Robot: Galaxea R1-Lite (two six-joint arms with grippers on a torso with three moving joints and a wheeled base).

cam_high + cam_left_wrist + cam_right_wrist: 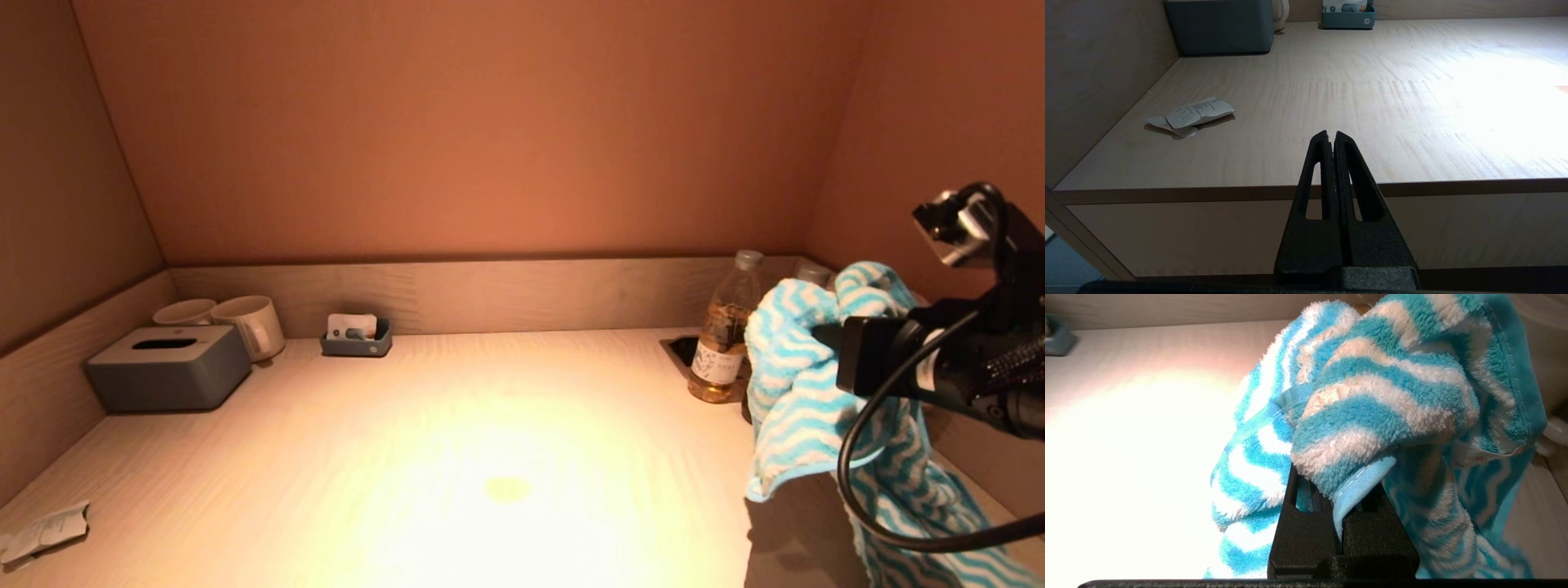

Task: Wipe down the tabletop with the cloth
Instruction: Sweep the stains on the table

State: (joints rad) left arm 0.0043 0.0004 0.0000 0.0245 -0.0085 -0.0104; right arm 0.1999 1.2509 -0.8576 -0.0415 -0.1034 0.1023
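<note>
Head view: at right of frame the right gripper [824,339] clenches the striped cloth [804,392], hanging above the tabletop [457,441] stretching lower right, while the left gripper [1331,136] waits closed off-table.

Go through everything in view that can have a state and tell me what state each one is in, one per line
cloth: held up above the tabletop, hanging
right gripper: shut on cloth
left gripper: shut, empty, before the table edge
bottle: upright, capped
mugs: upright
tissue box: slot shows no tissue
crumpled paper: lying flat
tabletop: yellowish spot near front
</note>
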